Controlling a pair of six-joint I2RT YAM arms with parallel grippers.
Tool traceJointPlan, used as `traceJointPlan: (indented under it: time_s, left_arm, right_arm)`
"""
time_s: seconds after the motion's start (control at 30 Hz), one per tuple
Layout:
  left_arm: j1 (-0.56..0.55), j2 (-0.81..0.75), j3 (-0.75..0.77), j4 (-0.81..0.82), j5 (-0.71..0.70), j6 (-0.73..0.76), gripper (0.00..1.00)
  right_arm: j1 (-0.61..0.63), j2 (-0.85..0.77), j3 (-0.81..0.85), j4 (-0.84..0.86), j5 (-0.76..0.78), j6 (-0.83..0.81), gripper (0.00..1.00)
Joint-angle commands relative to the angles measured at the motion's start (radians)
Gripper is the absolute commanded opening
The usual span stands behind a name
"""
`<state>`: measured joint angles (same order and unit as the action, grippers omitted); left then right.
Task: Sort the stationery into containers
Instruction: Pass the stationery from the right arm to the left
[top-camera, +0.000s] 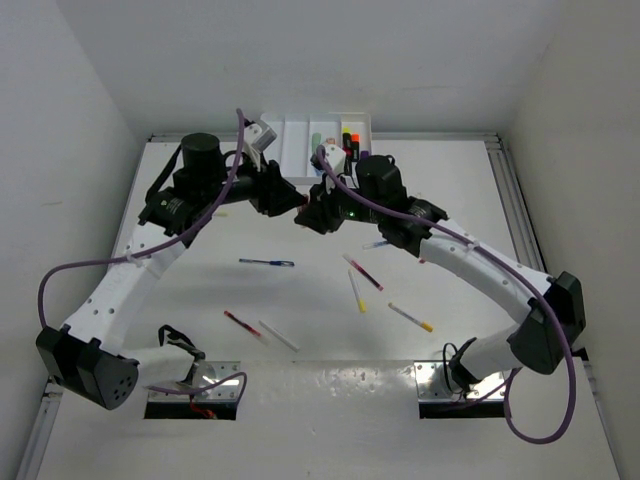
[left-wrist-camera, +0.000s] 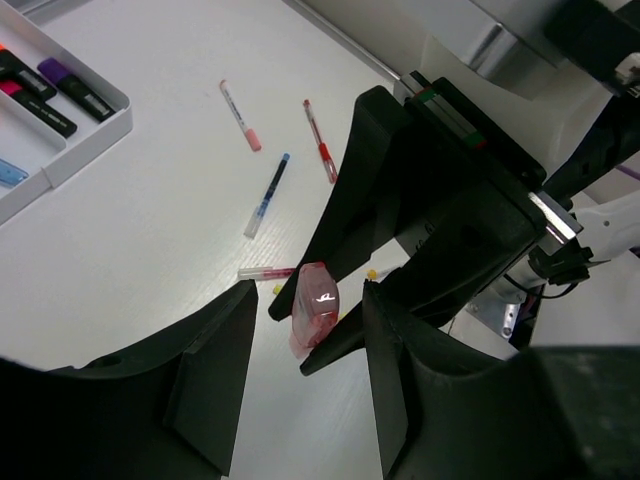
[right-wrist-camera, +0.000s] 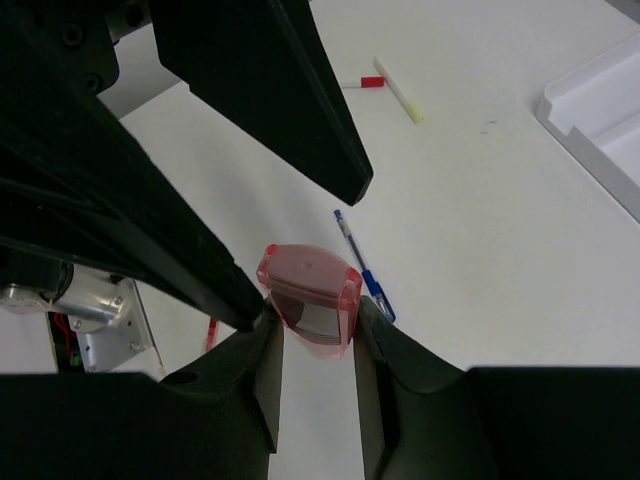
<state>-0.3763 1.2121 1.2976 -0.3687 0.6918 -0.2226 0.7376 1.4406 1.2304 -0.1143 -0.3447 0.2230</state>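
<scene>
A stubby pink translucent highlighter (right-wrist-camera: 310, 285) is pinched between the fingers of my right gripper (right-wrist-camera: 318, 315), held above the table at mid-height. My left gripper (left-wrist-camera: 308, 300) faces it from the other side, open. Its jaws stand on either side of the pink highlighter (left-wrist-camera: 316, 305), with a gap showing on each side. In the top view both grippers, left (top-camera: 297, 205) and right (top-camera: 312, 215), meet just in front of the white tray (top-camera: 290, 135). The tray holds green (top-camera: 315, 140), yellow (top-camera: 347, 137) and orange (top-camera: 355, 137) highlighters, and a purple one (left-wrist-camera: 75, 88).
Loose pens lie on the table nearer the arm bases: a blue pen (top-camera: 267, 262), a red pen (top-camera: 363, 272), a yellow one (top-camera: 356, 291), a white-yellow one (top-camera: 411, 317), another red one (top-camera: 240, 322) and a white one (top-camera: 279, 335). Purple cables loop over both arms.
</scene>
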Motion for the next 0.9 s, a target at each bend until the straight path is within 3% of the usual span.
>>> traceJointPlan:
  time_s: [0.0, 0.53, 0.63, 0.67, 0.77, 0.8, 0.87]
  left_arm:
    - [-0.019, 0.000, 0.000, 0.040, 0.012, -0.009, 0.52]
    - [-0.026, 0.000, -0.040, -0.009, -0.086, 0.017, 0.39]
    - [-0.023, -0.003, -0.038, -0.019, -0.089, 0.016, 0.25]
    - [-0.012, -0.003, -0.037, -0.019, -0.083, 0.009, 0.14]
    - [0.034, -0.009, -0.031, 0.020, 0.029, -0.056, 0.00]
    - [0.052, -0.013, -0.031, 0.066, 0.061, -0.081, 0.00]
    - [0.114, -0.022, -0.040, 0.128, 0.142, -0.167, 0.00]
  right_arm:
    - [0.009, 0.012, 0.060, 0.036, -0.007, 0.018, 0.00]
    - [0.022, 0.015, 0.078, 0.033, -0.005, 0.007, 0.00]
    - [0.020, 0.012, 0.080, 0.036, 0.000, 0.004, 0.00]
    - [0.020, 0.012, 0.083, 0.039, 0.001, 0.004, 0.00]
    - [0.020, 0.004, 0.090, 0.036, 0.004, 0.001, 0.38]
    - [0.007, -0.006, 0.096, 0.036, -0.011, 0.006, 0.51]
    - [-0.021, -0.022, 0.118, 0.033, -0.043, 0.045, 0.59]
